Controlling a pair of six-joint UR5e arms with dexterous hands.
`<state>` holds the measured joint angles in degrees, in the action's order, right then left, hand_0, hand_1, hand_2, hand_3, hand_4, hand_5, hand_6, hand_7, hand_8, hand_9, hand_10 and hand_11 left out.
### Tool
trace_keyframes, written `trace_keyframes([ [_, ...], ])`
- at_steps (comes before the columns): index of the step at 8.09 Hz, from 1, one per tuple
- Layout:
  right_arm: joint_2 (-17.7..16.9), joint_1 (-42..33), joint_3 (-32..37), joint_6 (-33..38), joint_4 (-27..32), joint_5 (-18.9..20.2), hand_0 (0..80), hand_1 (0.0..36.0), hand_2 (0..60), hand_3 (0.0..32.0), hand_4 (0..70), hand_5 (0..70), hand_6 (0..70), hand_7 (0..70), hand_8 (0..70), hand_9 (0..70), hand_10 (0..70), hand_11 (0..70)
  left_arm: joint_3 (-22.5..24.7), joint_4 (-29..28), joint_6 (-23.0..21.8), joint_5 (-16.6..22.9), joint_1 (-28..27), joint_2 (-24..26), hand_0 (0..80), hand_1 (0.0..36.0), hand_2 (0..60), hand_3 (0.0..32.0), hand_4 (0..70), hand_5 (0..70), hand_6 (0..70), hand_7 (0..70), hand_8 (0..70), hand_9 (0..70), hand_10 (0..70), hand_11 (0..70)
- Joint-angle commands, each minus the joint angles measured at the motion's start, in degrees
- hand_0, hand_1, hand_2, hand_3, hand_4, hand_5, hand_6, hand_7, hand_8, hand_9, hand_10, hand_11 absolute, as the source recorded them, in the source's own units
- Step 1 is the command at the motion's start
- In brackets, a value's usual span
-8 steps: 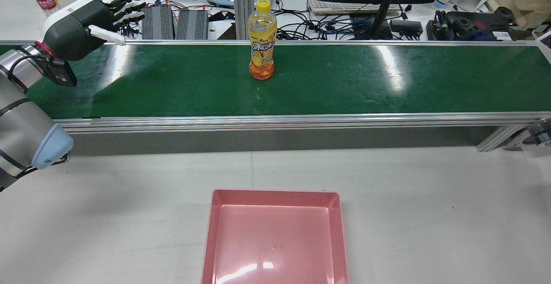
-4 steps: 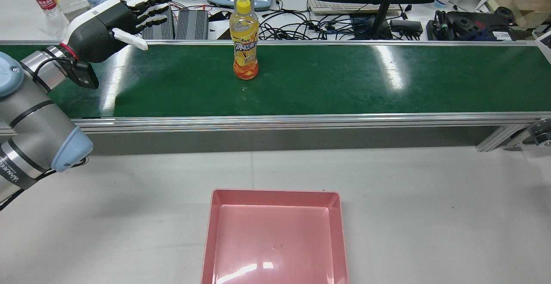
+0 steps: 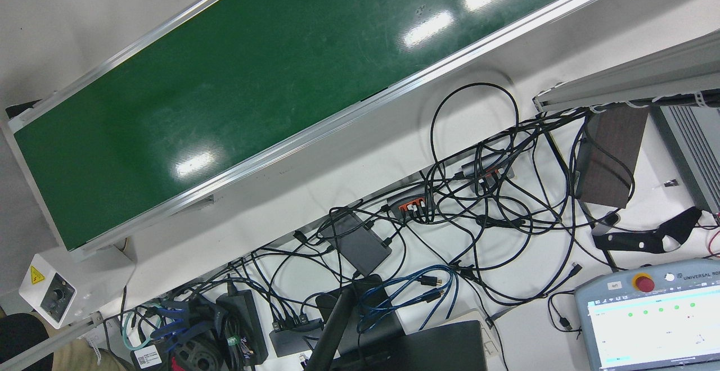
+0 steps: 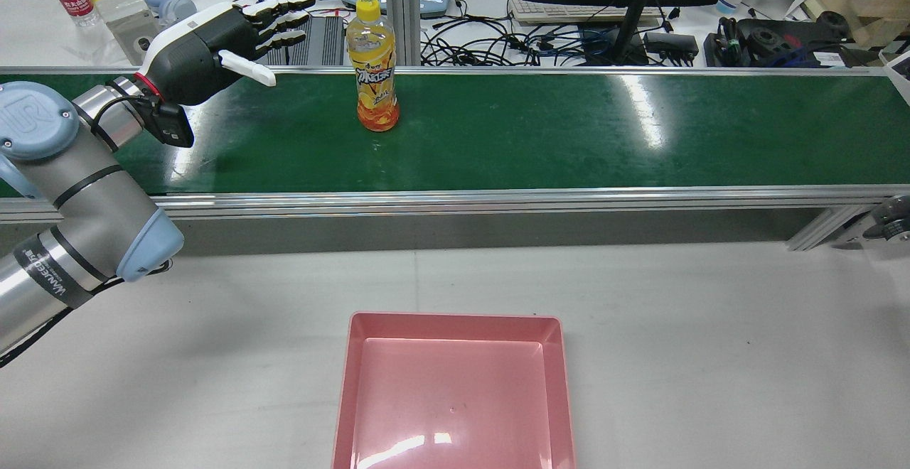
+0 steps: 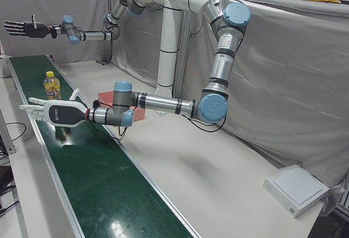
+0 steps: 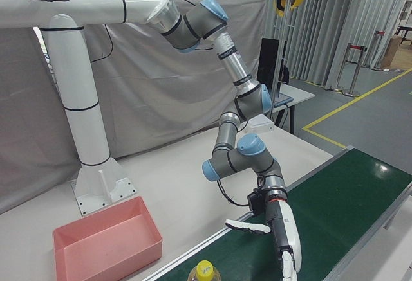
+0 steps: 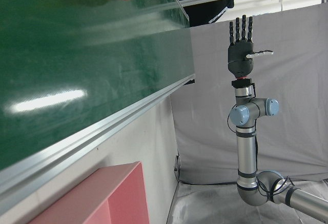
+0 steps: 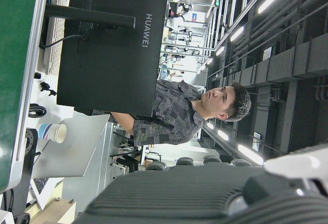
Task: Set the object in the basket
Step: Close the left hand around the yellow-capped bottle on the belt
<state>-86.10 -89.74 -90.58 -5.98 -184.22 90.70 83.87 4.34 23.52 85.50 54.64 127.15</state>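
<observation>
now bottle (image 4: 375, 76) further left, left hand (image 4: 213, 52) nearer

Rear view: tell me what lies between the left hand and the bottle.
Nothing but bare green belt separates the open left hand from the upright bottle.

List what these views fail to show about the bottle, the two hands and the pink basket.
- Orange drink bottle: small label print too small to read; in the left hand view only its base shows, cut by the top edge.
- Right hand: outside the rear view; distant and small in the left-front view.
- Pink basket: near rim cut by the rear view's bottom edge.
- Left hand: back mostly faces away in the rear view.
</observation>
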Motion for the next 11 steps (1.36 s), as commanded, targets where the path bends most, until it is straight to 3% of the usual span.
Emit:
trace_keyframes([
  [1,0.1,0.0,0.0,0.0,0.0,0.0,0.0,0.0,0.0,0.0,0.0,0.0,0.0,0.0,0.0,0.0,0.0,0.0,-0.9,-0.2,-0.1,0.1,-0.1,2.0,48.4,7.6,0.0,0.0,16.5,10.9,0.0,0.0,6.1,10.9,8.4,13.2],
  [6,0.1,0.0,0.0,0.0,0.0,0.0,0.0,0.0,0.0,0.0,0.0,0.0,0.0,0.0,0.0,0.0,0.0,0.0,-0.8,0.5,0.0,0.1,-2.1,3.4,48.8,8.2,0.0,0.0,17.7,13.0,0.0,0.0,6.7,11.7,8.9,13.9],
  [7,0.0,0.0,0.0,0.0,0.0,0.0,0.0,0.0,0.0,0.0,0.0,0.0,0.0,0.0,0.0,0.0,0.0,0.0,-0.8,2.4,0.1,0.1,-2.1,4.4,48.9,8.8,0.0,0.0,17.9,17.2,0.0,0.4,9.3,15.2,11.1,17.2],
  [8,0.1,0.0,0.0,0.0,0.0,0.0,0.0,0.0,0.0,0.0,0.0,0.0,0.0,0.0,0.0,0.0,0.0,0.0,-0.5,6.9,0.2,0.0,-2.1,5.4,51.0,13.5,5.2,0.0,25.1,35.3,7.3,12.1,20.6,31.2,30.3,44.3],
  [9,0.0,0.0,0.0,0.0,0.0,0.0,0.0,0.0,0.0,0.0,0.0,0.0,0.0,0.0,0.0,0.0,0.0,0.0,-0.5,8.2,0.2,0.0,-2.1,6.4,54.8,15.0,25.4,0.0,70.0,58.9,31.9,43.2,45.8,63.0,60.4,70.0],
  [10,0.0,0.0,0.0,0.0,0.0,0.0,0.0,0.0,0.0,0.0,0.0,0.0,0.0,0.0,0.0,0.0,0.0,0.0,-0.3,8.5,0.2,-0.1,-2.1,6.6,53.6,16.1,50.4,0.0,70.0,70.0,54.7,70.0,59.7,70.0,70.0,70.0],
  [11,0.1,0.0,0.0,0.0,0.0,0.0,0.0,0.0,0.0,0.0,0.0,0.0,0.0,0.0,0.0,0.0,0.0,0.0,1.1,8.6,0.2,-0.1,-2.2,6.8,52.0,19.2,60.0,0.0,70.0,70.0,63.6,70.0,67.6,70.0,70.0,70.0],
])
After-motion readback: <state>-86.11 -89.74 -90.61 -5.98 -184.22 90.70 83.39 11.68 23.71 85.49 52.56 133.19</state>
